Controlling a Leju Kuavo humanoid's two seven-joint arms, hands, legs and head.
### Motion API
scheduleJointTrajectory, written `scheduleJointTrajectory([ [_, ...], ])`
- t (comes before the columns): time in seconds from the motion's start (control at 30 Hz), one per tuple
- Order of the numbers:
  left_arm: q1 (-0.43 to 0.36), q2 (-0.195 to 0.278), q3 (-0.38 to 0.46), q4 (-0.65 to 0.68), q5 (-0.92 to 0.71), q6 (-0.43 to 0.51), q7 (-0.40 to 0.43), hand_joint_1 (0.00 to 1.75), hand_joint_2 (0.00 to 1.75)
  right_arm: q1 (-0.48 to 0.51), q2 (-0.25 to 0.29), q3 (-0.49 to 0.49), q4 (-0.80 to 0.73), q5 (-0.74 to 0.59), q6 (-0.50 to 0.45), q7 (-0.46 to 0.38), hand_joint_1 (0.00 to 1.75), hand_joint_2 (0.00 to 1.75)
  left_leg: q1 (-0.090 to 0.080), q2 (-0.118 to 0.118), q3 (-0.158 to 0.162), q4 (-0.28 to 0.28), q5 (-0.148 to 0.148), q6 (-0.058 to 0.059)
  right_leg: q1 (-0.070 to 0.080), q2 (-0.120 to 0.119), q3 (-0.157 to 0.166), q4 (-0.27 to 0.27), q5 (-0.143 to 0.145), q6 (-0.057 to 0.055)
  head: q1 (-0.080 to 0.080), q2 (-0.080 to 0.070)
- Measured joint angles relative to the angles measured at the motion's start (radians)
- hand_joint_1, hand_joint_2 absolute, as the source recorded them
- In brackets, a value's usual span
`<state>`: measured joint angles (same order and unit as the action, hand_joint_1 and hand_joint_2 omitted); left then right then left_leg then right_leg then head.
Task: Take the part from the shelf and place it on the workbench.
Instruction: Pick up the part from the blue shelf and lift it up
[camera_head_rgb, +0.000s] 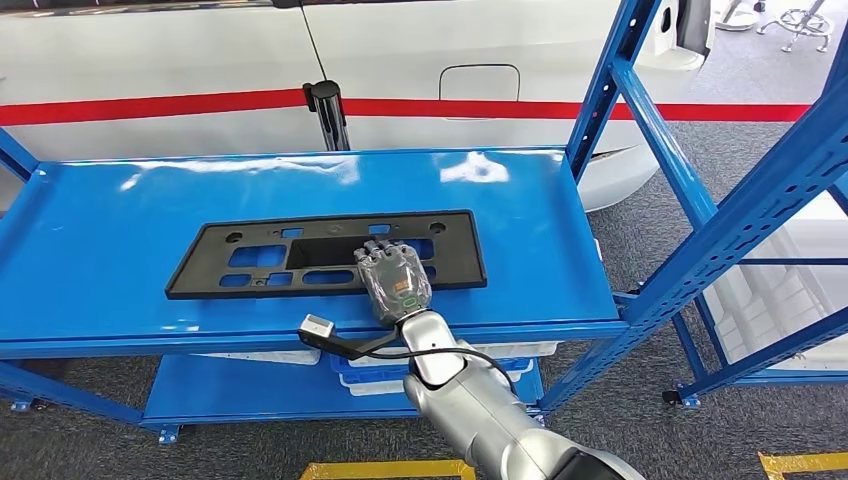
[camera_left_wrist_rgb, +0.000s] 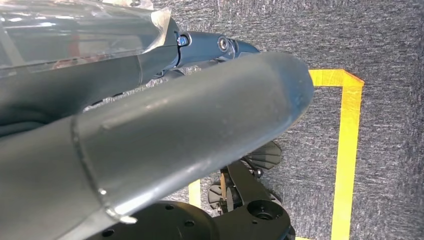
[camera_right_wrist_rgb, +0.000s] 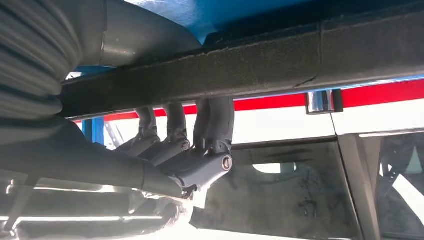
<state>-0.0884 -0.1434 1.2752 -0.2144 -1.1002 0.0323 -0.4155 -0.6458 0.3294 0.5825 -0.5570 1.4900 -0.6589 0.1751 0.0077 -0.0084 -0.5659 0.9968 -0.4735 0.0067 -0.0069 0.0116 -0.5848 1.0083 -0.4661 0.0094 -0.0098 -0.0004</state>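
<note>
Part (camera_head_rgb: 300, 257) first: it's a flat black plastic panel with several cut-outs, held with its near edge raised off the top deck of the blue shelf (camera_head_rgb: 120, 230), roughly centred and running lengthwise along it. My right hand (camera_head_rgb: 393, 280) is on the panel's near long edge, toward its right half. From the head view I see the back of the hand over the panel, fingertips (camera_head_rgb: 375, 247) reaching to the edge of the big central opening. The right wrist view shows the fingers (camera_right_wrist_rgb: 215, 120) hooked over the dark edge of the part, with the thumb on the other side of that edge, so I read it as grasping the panel. My left hand (camera_left_wrist_rgb: 150, 135) hangs over grey carpet with yellow floor tape (camera_left_wrist_rgb: 347, 150); the thick grey thumb is so close to the lens that I cannot tell whether the fingers behind it are spread or curled. Around the shelf: a white car body (camera_head_rgb: 420, 60) with a red stripe (camera_head_rgb: 180, 105) stands just behind it, a fuel-flap outline (camera_head_rgb: 480, 83) visible on its side. A blue perforated upright (camera_head_rgb: 750, 220) slants across the right of the scene. Below the deck, pale bins (camera_head_rgb: 370, 372) sit on the lower level. I can read no writing on any of it.
</note>
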Motion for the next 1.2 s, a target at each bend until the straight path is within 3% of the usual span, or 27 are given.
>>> scheduleJointTrajectory([
  [1.1,-0.003,0.0,-0.014,0.0,-0.023,-0.001,-0.002,0.0,0.0,0.009,-0.022,-0.078,0.0,0.04,-0.025,0.003,1.68,1.75,0.0,0.0,0.002,0.0,0.0,0.0,0.0,0.0,0.001,0.0,0.0,0.0,0.0,0.0],
  [1.2,-0.004,0.0,-0.014,0.0,-0.022,0.005,0.002,0.0,0.0,0.039,-0.019,-0.102,-0.04,-0.062,-0.016,-0.097,1.73,1.75,0.0,0.0,0.003,0.0,0.0,0.0,0.0,0.0,0.002,0.0,0.0,0.0,0.0,0.0],
])
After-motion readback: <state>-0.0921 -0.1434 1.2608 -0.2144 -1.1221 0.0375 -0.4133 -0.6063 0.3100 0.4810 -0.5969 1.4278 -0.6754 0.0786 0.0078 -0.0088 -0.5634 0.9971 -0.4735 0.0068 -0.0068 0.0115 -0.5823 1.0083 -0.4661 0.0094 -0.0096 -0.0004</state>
